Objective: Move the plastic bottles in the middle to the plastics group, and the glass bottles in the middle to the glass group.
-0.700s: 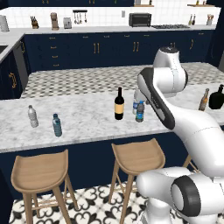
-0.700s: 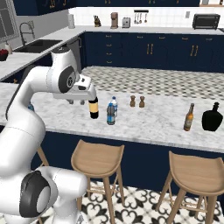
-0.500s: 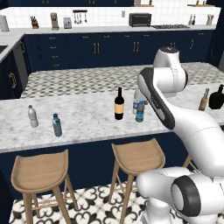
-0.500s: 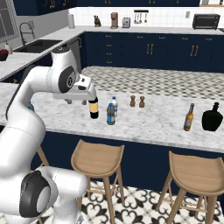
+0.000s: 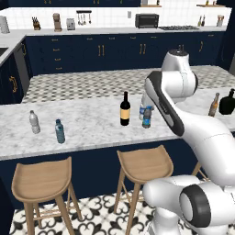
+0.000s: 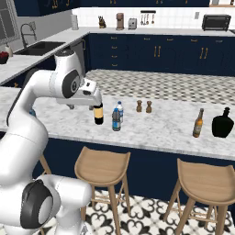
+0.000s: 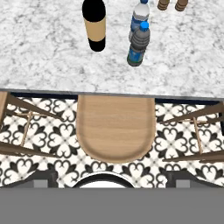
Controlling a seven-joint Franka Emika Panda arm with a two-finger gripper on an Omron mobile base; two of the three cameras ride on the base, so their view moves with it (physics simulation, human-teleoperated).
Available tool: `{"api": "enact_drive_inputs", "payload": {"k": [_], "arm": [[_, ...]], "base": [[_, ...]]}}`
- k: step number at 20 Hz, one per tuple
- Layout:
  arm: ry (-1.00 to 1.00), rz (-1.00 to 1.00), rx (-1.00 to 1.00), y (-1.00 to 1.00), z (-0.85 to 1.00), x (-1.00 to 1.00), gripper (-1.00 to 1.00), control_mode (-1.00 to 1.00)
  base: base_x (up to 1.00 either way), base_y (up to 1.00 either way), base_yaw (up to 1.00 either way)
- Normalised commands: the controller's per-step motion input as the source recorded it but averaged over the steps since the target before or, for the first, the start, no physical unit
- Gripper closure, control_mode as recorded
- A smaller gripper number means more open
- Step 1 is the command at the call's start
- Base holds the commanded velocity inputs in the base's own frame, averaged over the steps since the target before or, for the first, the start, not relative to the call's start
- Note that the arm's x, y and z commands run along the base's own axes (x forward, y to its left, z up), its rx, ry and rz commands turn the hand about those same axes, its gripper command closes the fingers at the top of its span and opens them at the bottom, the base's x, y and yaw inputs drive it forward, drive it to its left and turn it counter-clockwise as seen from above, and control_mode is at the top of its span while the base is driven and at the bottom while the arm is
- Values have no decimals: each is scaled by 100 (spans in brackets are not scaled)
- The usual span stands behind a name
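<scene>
Mid-desk on the grey marble desk (image 5: 92, 126) stands a tall dark glass wine bottle (image 5: 125, 109), two small blue-labelled plastic water bottles (image 5: 146, 116) just right. Glass looks heavy, slippery, breakable; best gripped round its body. The hand's fingers stand apart, empty.

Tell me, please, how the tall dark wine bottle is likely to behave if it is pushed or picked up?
The wine bottle stands tall on a narrow base, so a push high up would probably tip it. It looks like glass: likely heavy, smooth and breakable. The two water bottles close beside it could get knocked.
</scene>
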Motion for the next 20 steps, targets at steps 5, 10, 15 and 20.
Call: {"api": "enact_drive_inputs", "payload": {"k": [5,10,15,20], "arm": [[0,1,0,-47,-32,52,-100,-100],[0,5,0,-46,-28,91,-100,-100],[0,4,0,-22,-27,98,-100,-100],[4,3,0,-6,-27,85,-100,-100]], "base": [[0,0,0],[0,0,0],[0,0,0],[0,0,0]]}}
